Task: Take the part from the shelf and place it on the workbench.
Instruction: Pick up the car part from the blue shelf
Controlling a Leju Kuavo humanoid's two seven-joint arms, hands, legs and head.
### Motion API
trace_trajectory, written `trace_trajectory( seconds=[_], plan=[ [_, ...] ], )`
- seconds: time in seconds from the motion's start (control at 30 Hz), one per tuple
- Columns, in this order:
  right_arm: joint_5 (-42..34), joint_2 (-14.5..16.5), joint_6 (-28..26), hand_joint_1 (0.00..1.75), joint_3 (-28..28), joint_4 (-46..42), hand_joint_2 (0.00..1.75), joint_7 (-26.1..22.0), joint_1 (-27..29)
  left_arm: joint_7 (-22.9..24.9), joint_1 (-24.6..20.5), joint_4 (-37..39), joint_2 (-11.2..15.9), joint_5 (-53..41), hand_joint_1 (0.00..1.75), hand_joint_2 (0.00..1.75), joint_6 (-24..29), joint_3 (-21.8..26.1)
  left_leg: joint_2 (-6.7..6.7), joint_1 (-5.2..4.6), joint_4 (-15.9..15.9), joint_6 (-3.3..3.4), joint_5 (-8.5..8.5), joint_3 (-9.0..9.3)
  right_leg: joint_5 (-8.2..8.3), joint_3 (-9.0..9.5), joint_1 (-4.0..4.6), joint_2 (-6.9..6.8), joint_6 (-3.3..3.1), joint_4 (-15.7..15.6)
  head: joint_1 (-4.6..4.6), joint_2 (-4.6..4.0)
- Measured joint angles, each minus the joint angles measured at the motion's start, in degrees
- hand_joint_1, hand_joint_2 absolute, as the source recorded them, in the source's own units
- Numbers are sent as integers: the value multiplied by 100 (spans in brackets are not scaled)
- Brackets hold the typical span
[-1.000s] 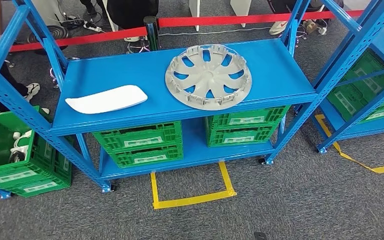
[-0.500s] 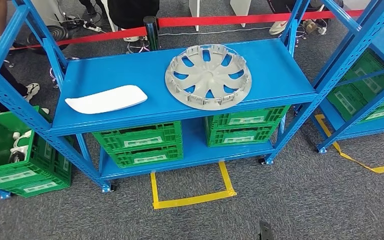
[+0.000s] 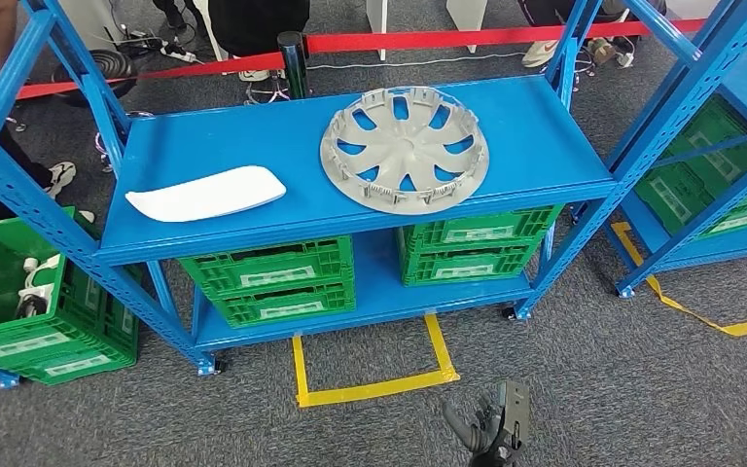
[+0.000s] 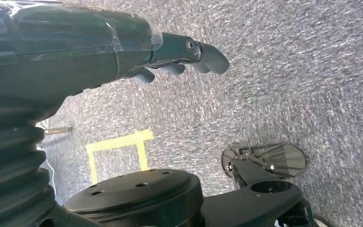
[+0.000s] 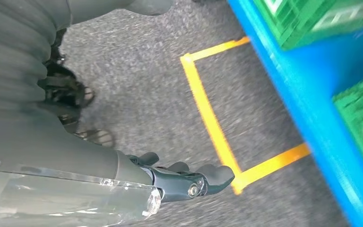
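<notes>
A silver wheel cover (image 3: 405, 148) lies flat on the right half of the blue shelf's top board (image 3: 253, 136). A white curved panel (image 3: 206, 193) lies on the left half. My right hand (image 3: 491, 428) comes up at the bottom of the head view, low over the carpet and well short of the shelf. It holds nothing and its fingers are apart. The right wrist view has that hand (image 5: 184, 179) above the yellow floor tape. My left hand (image 4: 184, 52) hangs over the carpet with its fingers stretched out and nothing in it.
Green crates (image 3: 270, 280) (image 3: 472, 245) fill the shelf's lower level, and another green crate (image 3: 29, 311) stands at the left. A yellow tape square (image 3: 374, 389) marks the floor before the shelf. A red barrier belt (image 3: 428, 39) runs behind, with people's feet beyond. A second blue rack (image 3: 720, 146) stands right.
My right hand has risen into the bottom of the head view. The wheel cover and the white panel have not moved.
</notes>
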Motion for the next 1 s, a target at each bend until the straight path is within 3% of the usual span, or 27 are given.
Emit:
trace_trajectory(
  seconds=[0.27, 0.77, 0.9, 0.93, 1.0],
  plan=[
    [1283, 4, -297, 0, -122, -969, 175, 146, 39, -168, -14, 12, 10, 95, 0, 0, 39, -58, 1, 0, 0, 0, 0, 4, 2, 1, 0, 2, 2, 0, 0, 0],
    [3752, -72, -730, 0, -256, -2815, 175, 848, 100, -370, -20, 56, 16, 191, 0, 0, 81, -99, -17, -1, 1, 0, 0, 7, 3, 2, 0, 2, 5, -1, 0, 0],
    [4379, -92, -890, 0, -292, -3429, 0, 1017, 159, -413, -20, 62, 16, 236, 0, 0, 87, -103, -29, -1, 2, 0, 1, 7, 3, 3, 0, 0, 5, 0, -1, 0],
    [4523, -96, -931, 0, -309, -3588, 0, 1051, 179, -424, -20, 62, 16, 250, 0, 0, 88, -104, -32, -1, 2, -1, 1, 7, 3, 3, 0, -1, 5, 0, -1, 0],
    [4792, -102, -1014, 0, -356, -3887, 87, 1113, 221, -442, -20, 64, 15, 277, 0, 0, 92, -110, -40, -1, 2, -1, 1, 6, 3, 4, 0, -5, 5, -1, -1, 0]
  ],
)
